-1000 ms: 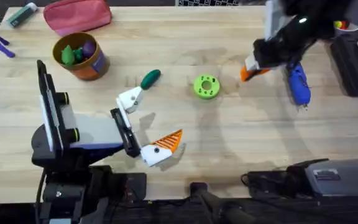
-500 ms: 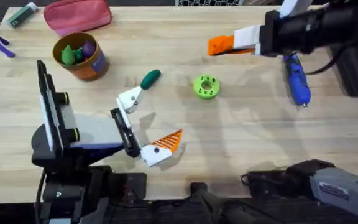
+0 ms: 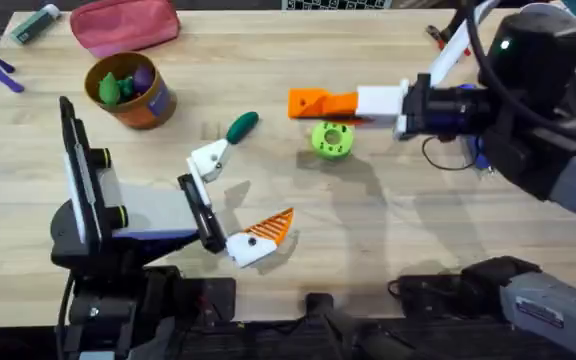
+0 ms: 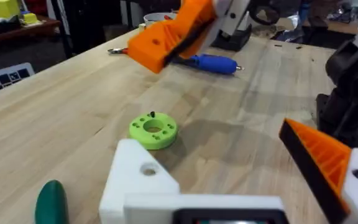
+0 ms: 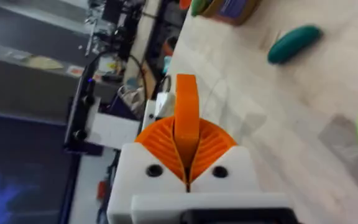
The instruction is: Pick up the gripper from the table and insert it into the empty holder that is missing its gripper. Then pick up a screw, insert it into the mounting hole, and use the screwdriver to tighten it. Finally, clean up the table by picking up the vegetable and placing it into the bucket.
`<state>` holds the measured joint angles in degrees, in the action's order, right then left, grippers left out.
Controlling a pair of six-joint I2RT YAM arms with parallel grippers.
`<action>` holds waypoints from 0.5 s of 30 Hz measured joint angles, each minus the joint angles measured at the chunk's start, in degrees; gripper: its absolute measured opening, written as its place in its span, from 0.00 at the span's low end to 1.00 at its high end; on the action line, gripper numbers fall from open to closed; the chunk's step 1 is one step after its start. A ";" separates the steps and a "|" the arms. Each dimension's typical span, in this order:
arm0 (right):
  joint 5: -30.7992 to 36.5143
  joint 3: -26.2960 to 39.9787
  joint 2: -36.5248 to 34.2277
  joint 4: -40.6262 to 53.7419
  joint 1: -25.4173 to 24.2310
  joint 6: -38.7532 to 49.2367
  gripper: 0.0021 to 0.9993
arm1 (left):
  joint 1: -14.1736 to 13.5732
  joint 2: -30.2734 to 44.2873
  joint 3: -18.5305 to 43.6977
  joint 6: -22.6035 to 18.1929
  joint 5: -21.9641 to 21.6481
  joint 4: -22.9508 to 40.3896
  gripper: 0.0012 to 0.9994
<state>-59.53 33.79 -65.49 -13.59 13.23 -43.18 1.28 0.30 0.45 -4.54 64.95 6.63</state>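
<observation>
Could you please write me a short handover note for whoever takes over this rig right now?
Right gripper: shut on the ribbed orange plastic fingertip, held above the table near the round green disc.
Left gripper: open, empty; one finger is a bare white plastic mount.
Blue pen-shaped screwdriver and dark-green toy vegetable lie on the table; the orange-brown bucket stands apart.
Done: fingertip pickup.
Left: insertion, screw, tightening, vegetable.

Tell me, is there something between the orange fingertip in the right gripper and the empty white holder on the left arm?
Nothing visible blocks it. The right gripper carries the orange fingertip in the air; the green disc sits below on the table, beside the path to the holder.
</observation>
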 joint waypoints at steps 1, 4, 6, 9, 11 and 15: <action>-1.22 -0.44 0.00 -0.10 0.00 -0.87 0.01 | 0.00 0.00 0.00 0.00 0.02 0.00 0.99; -5.50 -0.73 -0.19 -0.79 0.00 -2.82 0.01 | 0.00 0.01 0.00 0.00 0.02 0.00 0.99; -8.38 -0.73 -0.73 -1.59 0.00 -3.45 0.01 | 0.00 0.02 0.00 0.00 0.00 0.00 0.99; -12.93 -0.73 -3.36 -4.46 0.00 -4.12 0.01 | 0.00 0.00 0.00 0.00 0.02 0.00 0.99; -15.79 -0.73 -5.95 -7.32 0.00 -4.50 0.01 | 0.00 0.00 0.00 0.00 0.01 0.00 0.99; -20.66 -0.73 -11.57 -13.74 0.00 -5.19 0.01 | 0.00 0.00 0.00 0.00 0.01 0.00 0.99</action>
<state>-80.19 33.06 -77.06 -27.33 13.23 -48.37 1.28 0.30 0.45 -4.54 64.96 6.63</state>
